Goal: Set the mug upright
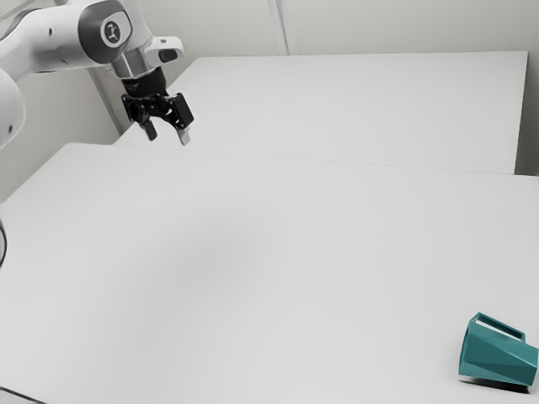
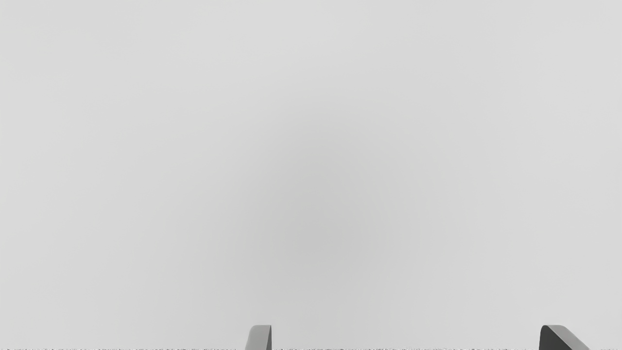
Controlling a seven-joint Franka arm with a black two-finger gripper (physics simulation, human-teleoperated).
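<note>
The mug lies on its side at the lower right of the exterior view, resting on the pale table, with its handle on the upper side. From my screen I can't say for certain which end is the mouth, so I want that settled before I choose which way to turn it.

My gripper hangs at the upper left of that same view, well apart from the mug. Its fingers stand wide open with nothing between them; in the wrist view I see bare table past the tips.

I judge the step in hand to be the approach. I should carry the hand across high and level, towards the lower right of the exterior view, and bring the mug into the wrist camera's sight before I drop at all. Then I'd turn the wrist so the fingers straddle the body — or the handle, if the body proves too broad — and come down slowly, keeping both tips clear of the walls.

A nudge from one finger could slide or roll it, so centring matters more than speed. I'd also want a grip that leaves room to swing the base down without knocking my knuckles on the tabletop.
</note>
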